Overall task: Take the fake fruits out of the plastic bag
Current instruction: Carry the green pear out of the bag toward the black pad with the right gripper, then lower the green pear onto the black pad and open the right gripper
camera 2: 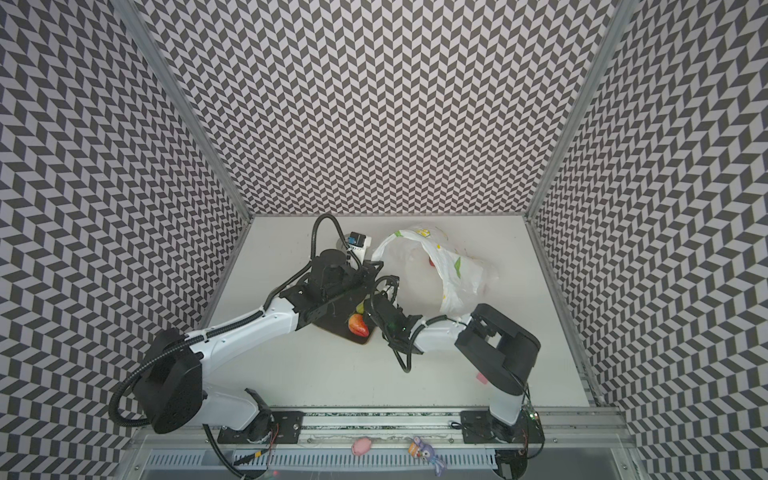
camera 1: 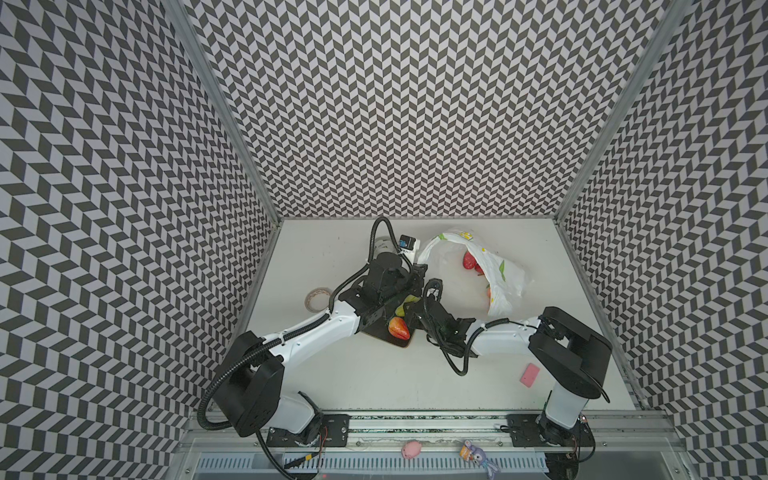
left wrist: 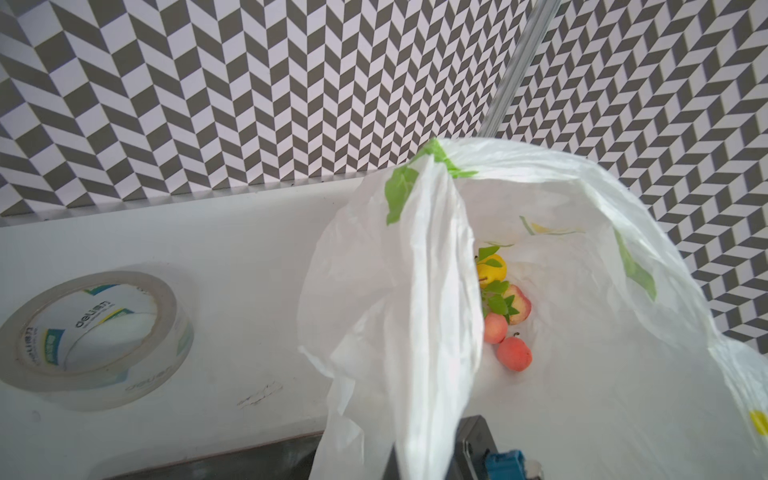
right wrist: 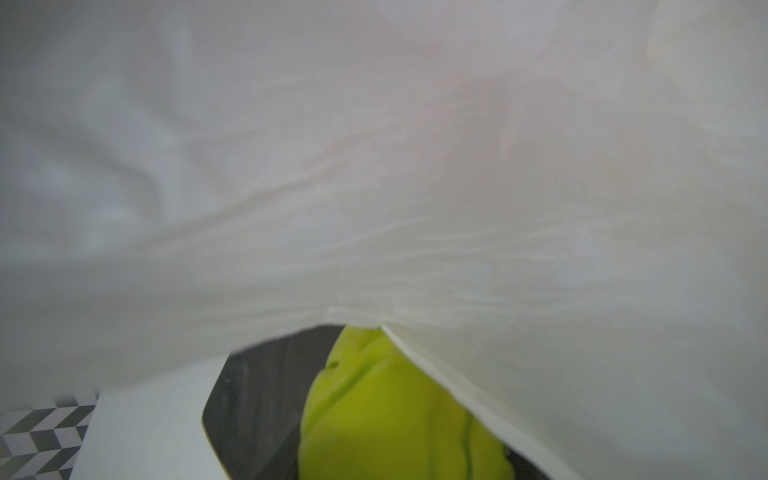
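plastic bag (camera 1: 505,274) lies on its side at the far right-centre of the table (camera 1: 374,382), mouth open toward the middle. one handle (left wrist: 432,291) is stretched taut to the left gripper (left wrist: 424,461), whose jaws are pinched tight on that strip.

fake fruits in two spots:
- inside the bag: a lemon (left wrist: 492,270) with green leaves, and peaches (left wrist: 514,353) bunched just beside it at the bottom. in a top view strawberries (camera 1: 469,261) show red through the mouth.
- out of the bag: a red-orange fruit (camera 1: 399,328) and a green pear (camera 1: 402,309), both over a dark board (camera 1: 401,341) in the middle of the table, near each other.

right gripper (camera 1: 411,311) sits low over the board right at the pear. in the right wrist view the pear (right wrist: 395,415) fills the lower part and white bag film covers most of the rest. fingers hidden, so cannot tell how wide the jaws are or whether the pear is gripped.

tape roll (camera 1: 317,298) lies flat left of the left arm, apart from the bag. pink block (camera 1: 530,373) on the table by the right arm's base. pink pig (camera 1: 411,450) and purple toy (camera 1: 478,455) lie on the near rail, off the table.
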`<state>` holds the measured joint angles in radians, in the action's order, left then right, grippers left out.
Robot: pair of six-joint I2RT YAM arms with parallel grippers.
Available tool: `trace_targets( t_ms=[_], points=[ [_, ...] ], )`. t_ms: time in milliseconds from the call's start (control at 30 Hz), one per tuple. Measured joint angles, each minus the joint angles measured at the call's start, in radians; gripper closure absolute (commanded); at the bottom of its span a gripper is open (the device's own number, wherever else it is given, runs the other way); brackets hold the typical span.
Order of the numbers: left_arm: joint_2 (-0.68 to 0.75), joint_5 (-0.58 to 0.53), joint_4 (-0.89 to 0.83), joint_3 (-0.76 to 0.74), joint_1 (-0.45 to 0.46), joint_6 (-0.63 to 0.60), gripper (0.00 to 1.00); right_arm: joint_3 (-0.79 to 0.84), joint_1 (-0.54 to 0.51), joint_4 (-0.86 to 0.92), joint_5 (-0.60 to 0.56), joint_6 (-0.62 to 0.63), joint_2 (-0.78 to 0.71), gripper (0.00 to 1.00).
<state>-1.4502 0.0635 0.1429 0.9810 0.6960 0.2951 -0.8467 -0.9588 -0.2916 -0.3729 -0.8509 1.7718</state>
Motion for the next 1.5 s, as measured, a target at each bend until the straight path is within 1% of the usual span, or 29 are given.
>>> trace_targets(
  t_ms=[300,400,533,800,933,1000,1033,1133,1233,1367,1500],
  points=[
    [-0.075,0.063,0.023,0.063,-0.044,0.001,1.00,0.066,-0.026,-0.127,-0.013,0.201,-0.048,0.59],
    [-0.079,0.078,0.026,0.065,-0.049,0.001,1.00,0.065,-0.017,-0.140,-0.027,0.238,-0.050,0.59],
    [-0.080,0.091,0.027,0.065,-0.052,0.001,1.00,0.029,-0.006,-0.121,-0.047,0.235,-0.031,0.59],
    [-0.080,0.105,0.028,0.069,-0.055,0.006,1.00,-0.052,-0.014,-0.085,-0.056,0.161,0.057,0.57],
    [-0.080,0.107,0.029,0.069,-0.055,0.010,1.00,-0.055,-0.020,-0.068,-0.055,0.132,0.084,0.55],
    [-0.080,0.107,0.029,0.071,-0.055,0.010,1.00,-0.056,-0.020,-0.061,-0.054,0.123,0.095,0.52],
    [-0.080,0.107,0.029,0.072,-0.055,0.010,1.00,-0.056,-0.020,-0.053,-0.053,0.119,0.098,0.49],
    [-0.080,0.107,0.029,0.075,-0.055,0.010,1.00,-0.063,-0.020,-0.037,-0.053,0.103,0.106,0.34],
    [-0.080,0.107,0.029,0.084,-0.056,0.011,1.00,-0.075,-0.020,-0.022,-0.056,0.100,0.106,0.25],
    [-0.080,0.106,0.031,0.091,-0.056,0.011,1.00,-0.073,-0.021,0.013,-0.062,0.102,0.078,0.21],
    [-0.079,0.107,0.036,0.096,-0.056,0.010,1.00,-0.038,-0.027,0.041,-0.073,0.102,-0.026,0.20]
  ],
)
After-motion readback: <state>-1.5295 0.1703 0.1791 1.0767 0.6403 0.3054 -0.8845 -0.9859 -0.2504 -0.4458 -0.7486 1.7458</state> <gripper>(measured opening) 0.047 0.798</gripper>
